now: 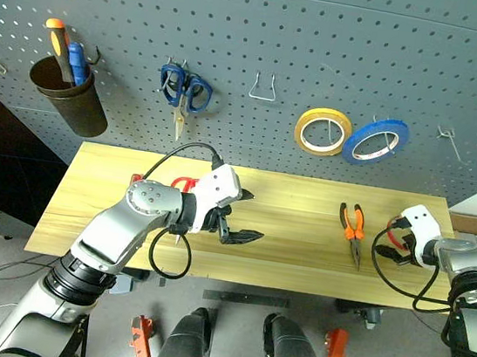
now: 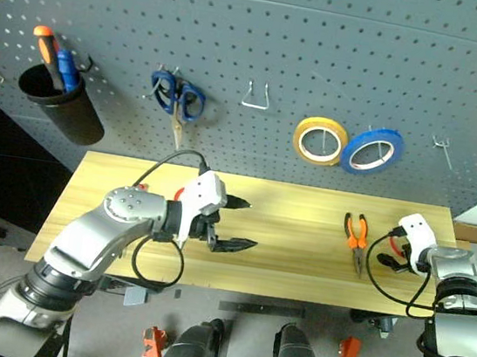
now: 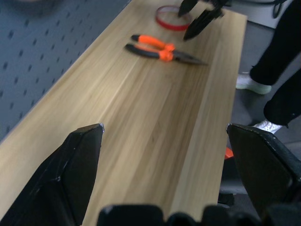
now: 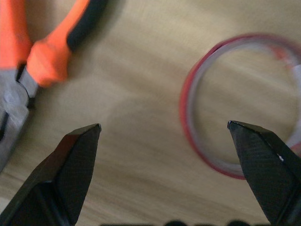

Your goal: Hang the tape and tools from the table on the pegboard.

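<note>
The pegboard point(image 1: 259, 23) rises behind the table point(image 1: 297, 265). The orange-and-black pliers point(image 1: 352, 230) lie flat right of centre. Just to their right lies the red tape point(image 4: 240, 103), a thin ring. My right gripper point(image 4: 164, 129) hovers open over the wood, with the pliers point(image 4: 42, 52) to one side and the tape under the other fingertip. Over the table's middle, my left gripper point(image 1: 255, 216) is open, empty and aimed to the right. Behind its arm, the red scissors point(image 1: 181, 183) are partly hidden.
Blue-handled scissors point(image 1: 182, 90), a yellow roll point(image 1: 322, 130) and a blue roll point(image 1: 375, 139) hang on the board. A brown cup point(image 1: 71, 99) holds screwdrivers at the left. Bare hooks point(image 1: 262, 89) sit between them. A person's legs point(image 3: 282, 70) stand past the table's right end.
</note>
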`<act>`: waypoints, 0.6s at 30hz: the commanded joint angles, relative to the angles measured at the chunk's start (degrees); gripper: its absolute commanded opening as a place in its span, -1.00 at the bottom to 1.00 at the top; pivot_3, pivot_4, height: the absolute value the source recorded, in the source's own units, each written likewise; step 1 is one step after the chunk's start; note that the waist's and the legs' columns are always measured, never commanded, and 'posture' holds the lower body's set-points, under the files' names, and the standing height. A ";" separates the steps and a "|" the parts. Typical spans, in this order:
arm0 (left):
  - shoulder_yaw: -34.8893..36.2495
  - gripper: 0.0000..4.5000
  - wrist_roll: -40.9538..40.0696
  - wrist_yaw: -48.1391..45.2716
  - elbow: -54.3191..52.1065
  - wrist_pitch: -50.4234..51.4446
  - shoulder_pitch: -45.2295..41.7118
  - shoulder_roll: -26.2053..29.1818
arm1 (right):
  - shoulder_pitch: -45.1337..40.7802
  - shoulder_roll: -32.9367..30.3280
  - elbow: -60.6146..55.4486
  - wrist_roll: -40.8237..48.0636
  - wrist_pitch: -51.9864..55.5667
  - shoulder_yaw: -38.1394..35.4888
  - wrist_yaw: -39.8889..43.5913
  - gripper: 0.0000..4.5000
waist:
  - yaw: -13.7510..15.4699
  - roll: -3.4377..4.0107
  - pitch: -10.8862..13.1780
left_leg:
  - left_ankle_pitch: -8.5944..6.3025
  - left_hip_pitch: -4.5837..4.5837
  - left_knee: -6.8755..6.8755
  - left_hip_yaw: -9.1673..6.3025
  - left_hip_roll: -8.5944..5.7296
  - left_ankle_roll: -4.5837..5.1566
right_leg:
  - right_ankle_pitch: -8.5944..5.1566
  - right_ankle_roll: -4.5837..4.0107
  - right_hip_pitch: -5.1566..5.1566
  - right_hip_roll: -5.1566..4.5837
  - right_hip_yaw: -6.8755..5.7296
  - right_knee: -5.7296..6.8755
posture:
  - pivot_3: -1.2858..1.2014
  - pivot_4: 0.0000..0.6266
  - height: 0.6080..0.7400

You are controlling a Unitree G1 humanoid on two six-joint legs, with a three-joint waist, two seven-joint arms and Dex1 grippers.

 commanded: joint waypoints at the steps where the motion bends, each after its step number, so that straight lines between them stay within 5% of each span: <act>1: -0.62 1.00 0.38 -1.79 -1.22 -1.99 -0.21 0.23 | -1.39 -0.40 1.96 -2.45 -0.36 1.72 1.69 0.74 | 0.00 -0.02 0.12 | 0.00 -0.06 0.02 0.01 -0.02 0.00 | -0.03 0.05 -0.10 -0.05 0.02 0.10 | 0.01 0.08 1.00; 12: -1.00 1.00 0.41 -4.16 -1.96 -4.11 -0.07 -1.00 | -0.93 -0.24 3.83 -8.56 -2.21 6.84 1.70 -0.91 | 0.28 -0.03 0.13 | 0.00 -0.07 0.56 -0.14 -0.06 0.00 | -0.04 0.08 0.01 -0.06 -0.08 0.40 | 0.00 0.01 1.00; 18: -0.89 1.00 1.00 -2.68 -1.38 -7.72 -0.70 -4.82 | 3.16 -0.35 1.38 -8.32 -4.11 6.24 1.18 -0.99 | 0.44 -0.18 0.00 | 0.00 -0.08 0.87 -0.31 -0.07 0.00 | -0.01 0.14 0.22 -0.06 -0.25 0.41 | -0.04 -0.07 1.00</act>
